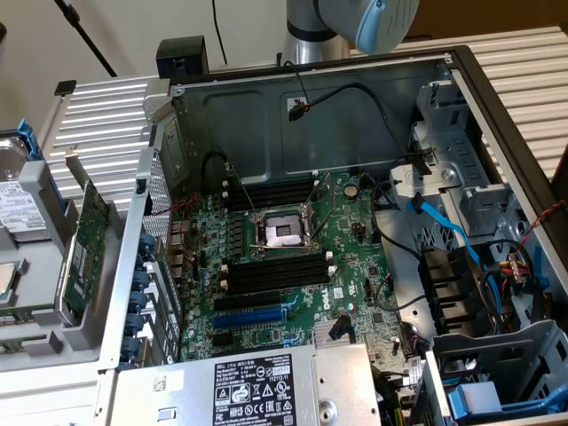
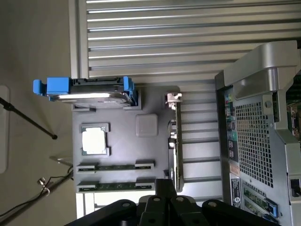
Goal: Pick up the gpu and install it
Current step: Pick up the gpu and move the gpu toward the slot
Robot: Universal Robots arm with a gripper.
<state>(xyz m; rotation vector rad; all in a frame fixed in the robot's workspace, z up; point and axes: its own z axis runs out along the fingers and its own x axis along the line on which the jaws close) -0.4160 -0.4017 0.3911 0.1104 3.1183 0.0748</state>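
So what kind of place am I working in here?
Probably a PC assembly or repair bench: an open computer case lying on its side with its motherboard exposed, and a grey parts tray beside it holding the gpu, a CPU and a hard drive.
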